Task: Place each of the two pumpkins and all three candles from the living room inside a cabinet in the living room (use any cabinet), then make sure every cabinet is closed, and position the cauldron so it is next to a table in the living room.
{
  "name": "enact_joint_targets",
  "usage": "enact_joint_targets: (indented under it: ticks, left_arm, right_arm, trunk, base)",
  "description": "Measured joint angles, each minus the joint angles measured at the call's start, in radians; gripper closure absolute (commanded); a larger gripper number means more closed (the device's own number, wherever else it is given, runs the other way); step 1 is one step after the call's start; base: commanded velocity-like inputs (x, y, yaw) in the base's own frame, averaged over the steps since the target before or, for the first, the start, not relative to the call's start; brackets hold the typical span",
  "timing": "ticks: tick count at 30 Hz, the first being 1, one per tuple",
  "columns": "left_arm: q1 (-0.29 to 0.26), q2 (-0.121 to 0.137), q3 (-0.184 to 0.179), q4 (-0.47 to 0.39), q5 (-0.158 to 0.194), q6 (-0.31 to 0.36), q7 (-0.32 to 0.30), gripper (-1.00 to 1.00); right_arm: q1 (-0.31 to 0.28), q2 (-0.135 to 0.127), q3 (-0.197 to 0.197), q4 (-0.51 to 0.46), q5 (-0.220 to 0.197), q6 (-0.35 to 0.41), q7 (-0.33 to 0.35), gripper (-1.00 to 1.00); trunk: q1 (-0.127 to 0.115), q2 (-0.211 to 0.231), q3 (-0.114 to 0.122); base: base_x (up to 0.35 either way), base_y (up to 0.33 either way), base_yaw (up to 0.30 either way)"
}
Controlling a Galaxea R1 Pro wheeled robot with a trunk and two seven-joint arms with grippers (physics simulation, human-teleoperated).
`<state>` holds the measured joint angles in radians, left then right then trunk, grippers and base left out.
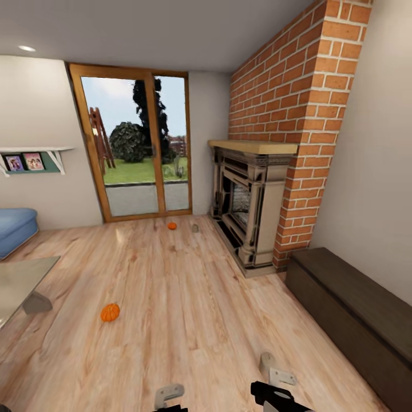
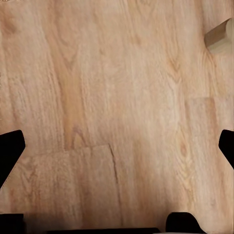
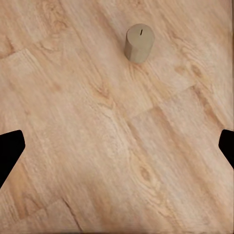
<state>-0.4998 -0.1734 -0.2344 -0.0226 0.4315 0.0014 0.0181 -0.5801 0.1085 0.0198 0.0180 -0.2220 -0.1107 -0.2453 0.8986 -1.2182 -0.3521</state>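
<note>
the right gripper (image 3: 117, 146), spread and empty, is hovering over a candle (image 3: 139, 43); lowering onto it comes next.

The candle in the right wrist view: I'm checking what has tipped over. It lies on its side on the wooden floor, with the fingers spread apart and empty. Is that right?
Not quite. The candle stands upright on the wooden floor, wick on top, as the right wrist view shows. The rest holds: the fingers are spread apart and empty.

Pumpkin (image 1: 110, 312) right of table (image 1: 20, 280)
</note>
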Motion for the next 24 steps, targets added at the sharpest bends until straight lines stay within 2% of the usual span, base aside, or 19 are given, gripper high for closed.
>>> enact_joint_targets:
  ticks: [10,15,24]
  left_arm:
    - [0.000,0.000,0.001,0.000,0.000,0.000,0.000,-1.00]
    - [0.000,0.000,0.001,0.000,0.000,0.001,0.001,-1.00]
    - [0.000,0.001,0.001,0.000,0.000,0.001,0.001,-1.00]
  right_arm:
    - [0.000,0.000,-0.001,0.000,0.000,0.000,0.000,-1.00]
    - [0.000,0.000,0.000,0.000,0.000,0.000,0.000,-1.00]
    - [0.000,-0.002,-0.001,0.000,0.000,0.000,-0.001,-1.00]
  trunk:
    - [0.000,0.000,0.006]
    - [0.000,0.000,0.008]
    - [0.000,0.000,0.011]
  base:
    - [-0.083,0.270,-0.252]
    - [-0.096,0.285,-0.073]
    - [-0.030,0.048,-0.199]
